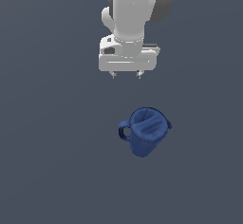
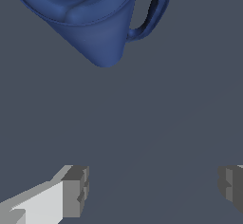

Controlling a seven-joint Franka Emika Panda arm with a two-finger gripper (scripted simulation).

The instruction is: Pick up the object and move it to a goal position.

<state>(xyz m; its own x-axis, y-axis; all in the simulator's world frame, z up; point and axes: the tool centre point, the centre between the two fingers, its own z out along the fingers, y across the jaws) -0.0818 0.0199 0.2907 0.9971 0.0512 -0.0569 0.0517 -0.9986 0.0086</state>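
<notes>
The jug [image 1: 144, 136] has a dark blue surface that looks like smooth moulded plastic, with a soft satin sheen rather than a hard gloss; pale highlights run along its rim and down its tapered wall [image 2: 102, 38]. Its loop handle [image 2: 151, 10] has the same finish. The worktop [image 1: 52, 171] around the jug is a flat, matt slate grey with no grain or texture. The tool [image 1: 126, 74] above the jug looks like smooth white plastic, faintly glossy, and its finger pads [image 2: 76, 191] are matt grey with stepped faces.
</notes>
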